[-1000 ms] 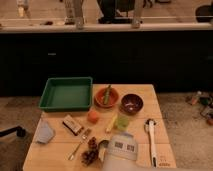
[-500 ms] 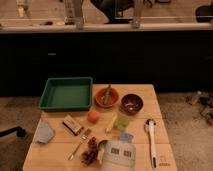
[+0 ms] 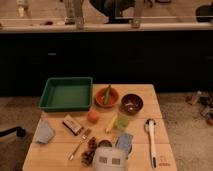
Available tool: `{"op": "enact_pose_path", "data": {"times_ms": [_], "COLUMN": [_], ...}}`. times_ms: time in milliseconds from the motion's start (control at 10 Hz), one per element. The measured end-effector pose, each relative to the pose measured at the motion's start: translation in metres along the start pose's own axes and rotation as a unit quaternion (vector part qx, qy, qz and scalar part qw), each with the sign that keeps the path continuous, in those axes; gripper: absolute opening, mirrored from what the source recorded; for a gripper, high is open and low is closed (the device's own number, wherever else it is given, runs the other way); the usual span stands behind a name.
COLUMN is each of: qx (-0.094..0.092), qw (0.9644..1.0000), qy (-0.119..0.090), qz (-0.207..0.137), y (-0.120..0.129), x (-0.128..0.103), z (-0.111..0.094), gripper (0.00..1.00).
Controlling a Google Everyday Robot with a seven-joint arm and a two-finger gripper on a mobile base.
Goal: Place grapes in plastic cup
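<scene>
At table's (image 3: 52, 156) front edge, released gripper (image 3: 109, 158) just beside grapes (image 3: 90, 149); metal cup (image 3: 125, 142), orange fruit (image 3: 93, 116) near plastic cup (image 3: 122, 121).

Gripper (image 3: 109, 160) shifted lower-left, now beside grapes (image 3: 90, 149).

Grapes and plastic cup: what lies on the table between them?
In the camera view, a yellow oblong item lies between the grapes and the plastic cup, close to the cup. The gripper hovers beside the grapes.
</scene>
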Motion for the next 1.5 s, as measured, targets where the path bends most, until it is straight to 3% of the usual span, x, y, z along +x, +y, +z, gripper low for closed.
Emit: {"op": "enact_pose_path", "data": {"times_ms": [700,1500], "qx": [-0.037,-0.082], "qw": [0.9987,0.9943], "qy": [-0.034,-0.068], "qz": [-0.004,0.004], "y": [-0.038,-0.071], "x": [-0.03,-0.038], "z": [0.02,0.049], "gripper": [0.8,0.8]}}
